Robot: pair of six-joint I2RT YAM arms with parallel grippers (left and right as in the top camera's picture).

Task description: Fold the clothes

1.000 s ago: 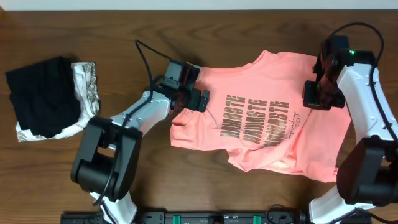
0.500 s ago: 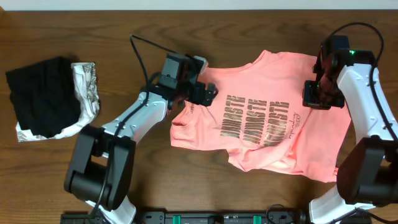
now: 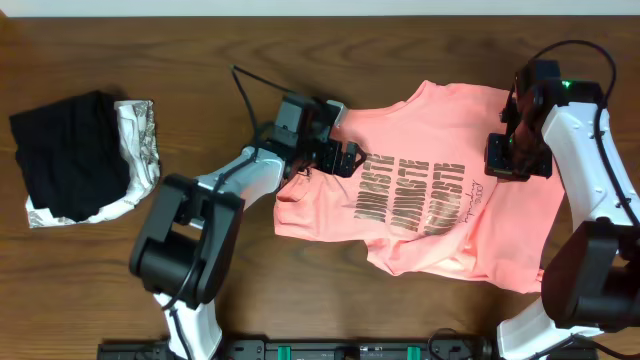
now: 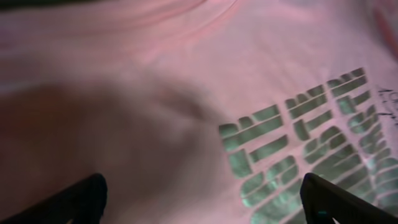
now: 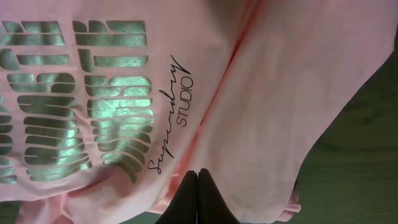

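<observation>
The pink T-shirt point(image 3: 440, 240) lies spread on the brown surface point(image 3: 200, 80). The left hand point(image 3: 343, 159) is wide open over its letters. The right hand point(image 3: 517, 160) is shut tight above the shirt.

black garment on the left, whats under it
A silvery-white patterned cloth sticks out from under the black garment along its right and lower edges. How far it runs beneath, or anything else there, is covered.
</observation>
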